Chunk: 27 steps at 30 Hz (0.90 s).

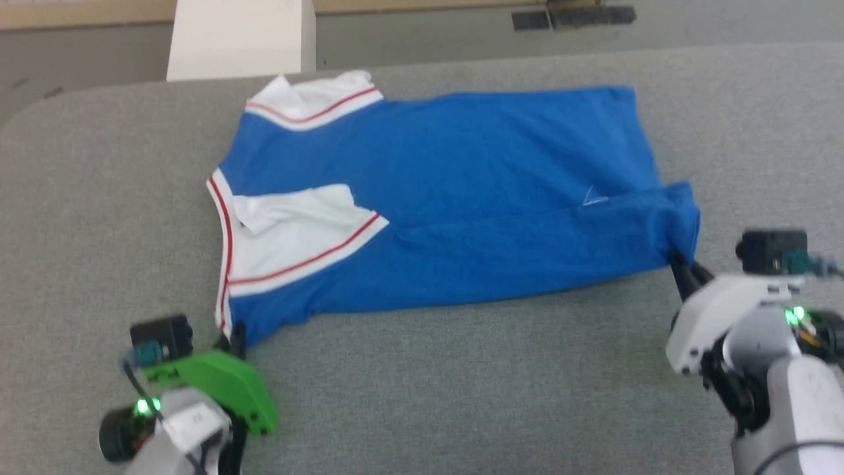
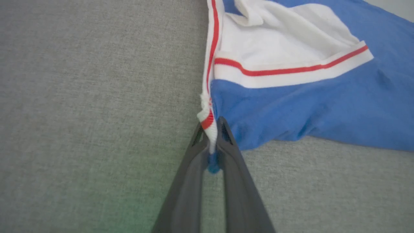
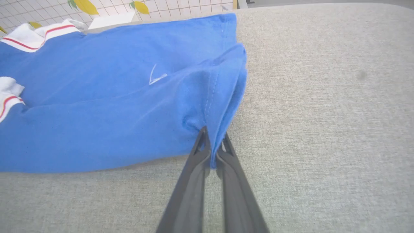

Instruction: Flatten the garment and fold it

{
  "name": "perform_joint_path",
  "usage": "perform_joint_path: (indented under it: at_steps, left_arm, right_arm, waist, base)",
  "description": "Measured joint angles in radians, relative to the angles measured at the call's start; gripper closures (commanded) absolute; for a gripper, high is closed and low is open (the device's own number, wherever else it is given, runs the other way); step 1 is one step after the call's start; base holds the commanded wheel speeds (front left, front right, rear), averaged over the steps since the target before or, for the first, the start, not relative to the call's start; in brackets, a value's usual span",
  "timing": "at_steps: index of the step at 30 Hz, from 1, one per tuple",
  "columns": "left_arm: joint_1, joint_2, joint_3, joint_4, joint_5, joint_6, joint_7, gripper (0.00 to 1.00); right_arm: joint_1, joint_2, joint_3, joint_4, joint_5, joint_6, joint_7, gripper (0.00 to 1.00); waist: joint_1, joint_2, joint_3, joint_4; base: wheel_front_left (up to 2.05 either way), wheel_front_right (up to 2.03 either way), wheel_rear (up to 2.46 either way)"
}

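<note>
Garment [image 1: 455, 198] stretches between left gripper [image 1: 236, 334] and right gripper [image 1: 678, 264], pinched.

A wide grey woven-fabric tabletop [image 1: 461, 369] has a rounded far-left corner. Beyond its far edge a cream rectangular block [image 1: 241, 39] stands on smooth grey floor [image 1: 422, 33], with a dark flat strip [image 1: 573, 16] farther right.

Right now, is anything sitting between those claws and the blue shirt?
Nothing visible. Both claws are shut on the shirt itself: the left claw pinches its red-striped white corner, the right claw its blue hem corner.
</note>
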Motion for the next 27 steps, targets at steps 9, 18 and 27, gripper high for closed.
perform_joint_path:
  at_steps: [9, 18, 27]
  left_arm:
    - [0.196, 0.002, -0.011, -0.085, 0.0, 0.037, -0.016, 1.0]
    - [0.309, 0.055, -0.013, -0.196, -0.031, 0.109, 0.122, 1.0]
    - [0.318, 0.064, -0.034, -0.205, -0.056, 0.108, 0.201, 1.0]
  right_arm:
    - [0.227, 0.001, -0.035, -0.103, 0.044, 0.0, 0.007, 1.0]
    - [0.363, 0.001, -0.099, -0.135, 0.064, 0.0, 0.177, 1.0]
    - [0.347, -0.001, -0.105, -0.042, 0.081, 0.0, 0.186, 1.0]
  waist:
    - [0.0, 0.0, -0.097, -0.002]
    - [-0.0001, 0.0, -0.118, 0.012]
    - [-0.0001, 0.0, -0.068, 0.019]
  base:
    - [0.0, 0.0, 0.0]
    - [0.0, 0.0, 0.0]
    - [0.0, 0.0, 0.0]
